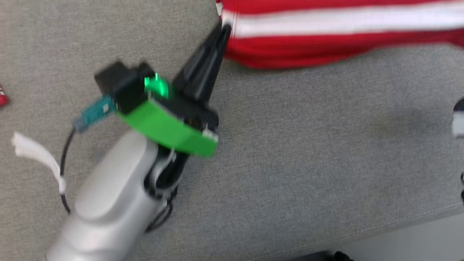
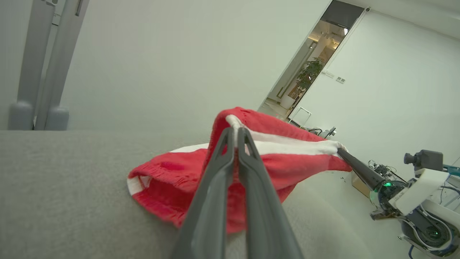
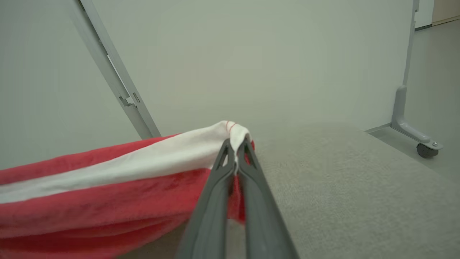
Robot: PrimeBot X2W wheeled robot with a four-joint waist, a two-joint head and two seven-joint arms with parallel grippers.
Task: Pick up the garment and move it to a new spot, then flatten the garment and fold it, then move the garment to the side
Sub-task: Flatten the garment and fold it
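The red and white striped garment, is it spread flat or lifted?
Lifted: the left gripper and right gripper pinch the garment at two ends with shut fingers; it sags between them.

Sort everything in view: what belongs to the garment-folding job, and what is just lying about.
Belongs to the job: red-and-white garment; left tool, shut on one edge of it; right tool, shut on its white stripe's end; grey surface under it.

Just lying about: small blurred red item at the surface's left; potted plant in the doorway; wheeled stand foot.
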